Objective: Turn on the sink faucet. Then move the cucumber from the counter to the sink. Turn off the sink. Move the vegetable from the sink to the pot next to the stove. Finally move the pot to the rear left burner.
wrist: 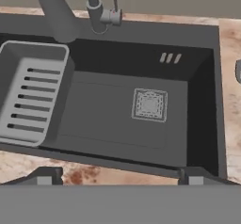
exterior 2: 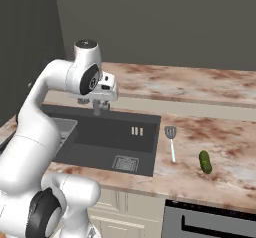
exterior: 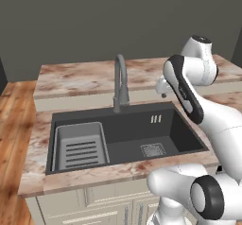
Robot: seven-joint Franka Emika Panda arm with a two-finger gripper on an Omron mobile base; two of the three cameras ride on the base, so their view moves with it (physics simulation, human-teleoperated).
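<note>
counter (exterior 2: 220, 132) | cucumber (exterior 2: 205, 162) well apart from fingers (exterior 2: 100, 107) over sink (exterior 2: 100, 137)

My sink (exterior: 189, 139) sits in the counter (exterior 2: 220, 132), faucet (exterior: 120, 84) behind its rear edge and rack (exterior: 79, 146) in its left end. Right of it lies the spatula (exterior 2: 171, 142), the cucumber (exterior 2: 205, 162) further right.

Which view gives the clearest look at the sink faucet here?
The left base view: the sink faucet shows whole, curved spout to base. The hand view catches its lower stem and side lever. In the right base view, the gripper covers it.
</note>
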